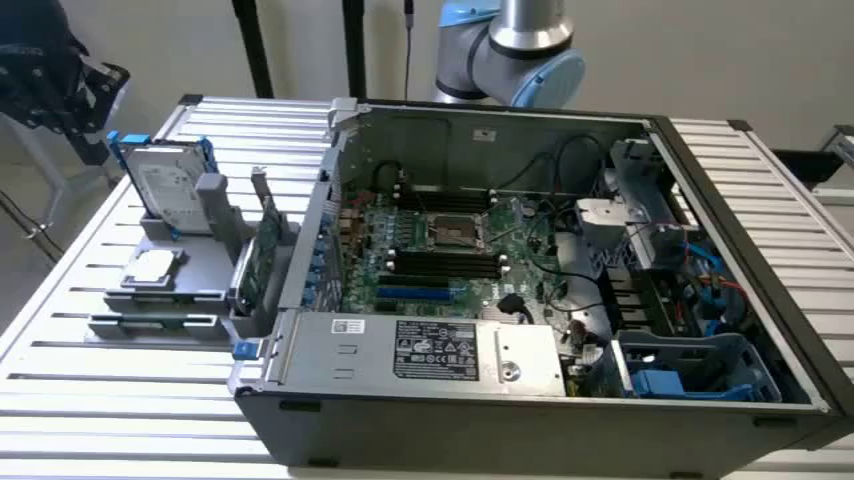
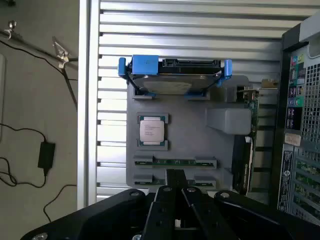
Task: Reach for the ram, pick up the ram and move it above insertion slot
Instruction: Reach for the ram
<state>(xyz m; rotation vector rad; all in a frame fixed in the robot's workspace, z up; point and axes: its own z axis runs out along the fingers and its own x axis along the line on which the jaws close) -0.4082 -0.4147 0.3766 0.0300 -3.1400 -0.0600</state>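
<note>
The ram (image 2: 174, 162) is a thin green stick standing on its long edge between two grey clips at the near end of the grey fixture (image 2: 190, 140). In the exterior view the ram (image 1: 151, 321) sits at the fixture's front edge, left of the open computer case (image 1: 534, 400). My gripper (image 2: 175, 173) hangs high above the fixture, close over the ram's end of it. Its fingers are shut together with nothing between them. The black memory slots (image 1: 441, 265) lie on the motherboard inside the case.
On the same fixture stand a silver hard drive in a blue caddy (image 2: 175, 75), a processor chip (image 2: 151, 131) and an upright green expansion card (image 1: 271, 240). The case's left wall (image 1: 314, 230) rises beside the fixture. A dark object (image 1: 47, 80) sits off the table's far left corner.
</note>
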